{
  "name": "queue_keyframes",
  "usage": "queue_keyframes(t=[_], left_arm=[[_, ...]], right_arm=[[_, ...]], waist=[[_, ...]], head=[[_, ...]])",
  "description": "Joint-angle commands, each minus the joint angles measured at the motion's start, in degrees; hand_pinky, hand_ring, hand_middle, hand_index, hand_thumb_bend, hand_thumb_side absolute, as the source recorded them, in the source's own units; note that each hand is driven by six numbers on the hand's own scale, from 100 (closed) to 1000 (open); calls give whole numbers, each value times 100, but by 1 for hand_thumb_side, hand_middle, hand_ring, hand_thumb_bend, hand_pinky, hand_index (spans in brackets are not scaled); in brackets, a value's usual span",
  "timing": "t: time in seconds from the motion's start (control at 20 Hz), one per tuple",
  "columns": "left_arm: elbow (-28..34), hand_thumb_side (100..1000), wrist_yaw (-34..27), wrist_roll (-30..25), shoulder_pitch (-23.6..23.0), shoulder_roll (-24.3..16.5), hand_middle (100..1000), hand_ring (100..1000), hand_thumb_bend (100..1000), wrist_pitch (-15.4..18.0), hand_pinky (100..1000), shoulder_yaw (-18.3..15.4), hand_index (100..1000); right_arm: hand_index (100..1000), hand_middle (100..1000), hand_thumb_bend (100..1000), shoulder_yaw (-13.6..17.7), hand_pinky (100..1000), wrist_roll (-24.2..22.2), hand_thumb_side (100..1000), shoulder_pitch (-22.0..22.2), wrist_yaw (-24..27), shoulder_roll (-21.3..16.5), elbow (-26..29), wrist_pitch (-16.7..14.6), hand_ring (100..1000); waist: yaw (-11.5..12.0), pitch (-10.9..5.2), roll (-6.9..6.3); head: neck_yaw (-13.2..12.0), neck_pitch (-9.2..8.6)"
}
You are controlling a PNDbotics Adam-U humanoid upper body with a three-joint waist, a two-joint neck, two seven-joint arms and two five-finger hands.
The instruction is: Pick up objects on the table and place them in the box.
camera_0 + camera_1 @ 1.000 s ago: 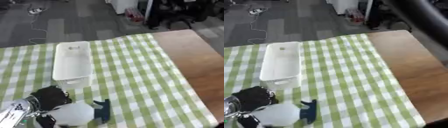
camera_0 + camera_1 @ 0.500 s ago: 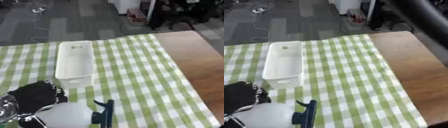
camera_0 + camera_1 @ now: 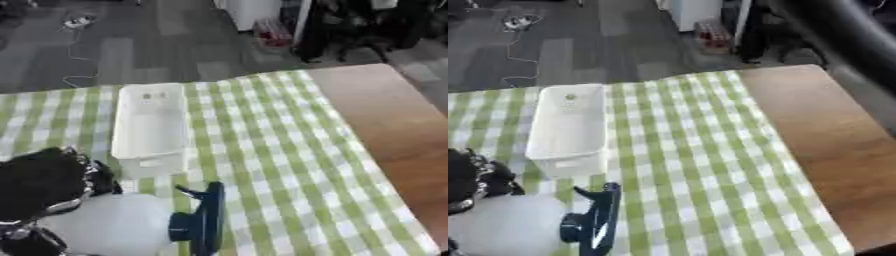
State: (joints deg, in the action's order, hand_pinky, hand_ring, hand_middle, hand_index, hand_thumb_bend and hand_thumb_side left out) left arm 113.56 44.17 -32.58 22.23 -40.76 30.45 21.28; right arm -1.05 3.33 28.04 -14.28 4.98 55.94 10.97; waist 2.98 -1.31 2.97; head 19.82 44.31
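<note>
A white spray bottle (image 3: 114, 226) with a dark blue trigger head (image 3: 206, 220) fills the lower left of the left eye view, held up close to the camera. My left hand (image 3: 39, 182), black, is curled round its left side. Beyond it a long white box (image 3: 150, 127) lies lengthwise on the green checked cloth (image 3: 280, 150), with nothing inside that I can see. The bottle hangs just in front of the box's near end. My right hand shows in neither view; only a dark blurred thing close to the camera crosses the upper right of the right eye view.
Bare brown wood of the table (image 3: 394, 125) runs along the right of the cloth. Past the table's far edge lie grey floor, a cable and dark chairs.
The left hand has lifted the spray bottle toward the camera, so both look larger and sit further left. The box has not moved on the cloth.
</note>
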Motion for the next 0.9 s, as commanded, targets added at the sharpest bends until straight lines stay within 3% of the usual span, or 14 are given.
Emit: queue_keyframes(t=[0.05,0.5,0.9], left_arm=[[104,624,-313,-1160,185,-308,118,100,100,1616,100,-159,394],[104,617,-151,919,354,-682,122,100,100,1666,100,44,386],[-488,613,-486,3595,579,-568,107,100,100,2140,100,282,379]], right_arm=[[653,540,100,21,610,-1,932,46,-7,3,22,24,608],[653,539,100,-53,607,-34,930,34,1,-104,19,-49,606],[653,538,100,-119,606,-75,928,-7,5,-201,-22,-121,605]], waist=[[6,-26,-17],[-98,-40,-48],[-181,-27,-73]], head=[[157,-19],[25,-26],[1,-196]])
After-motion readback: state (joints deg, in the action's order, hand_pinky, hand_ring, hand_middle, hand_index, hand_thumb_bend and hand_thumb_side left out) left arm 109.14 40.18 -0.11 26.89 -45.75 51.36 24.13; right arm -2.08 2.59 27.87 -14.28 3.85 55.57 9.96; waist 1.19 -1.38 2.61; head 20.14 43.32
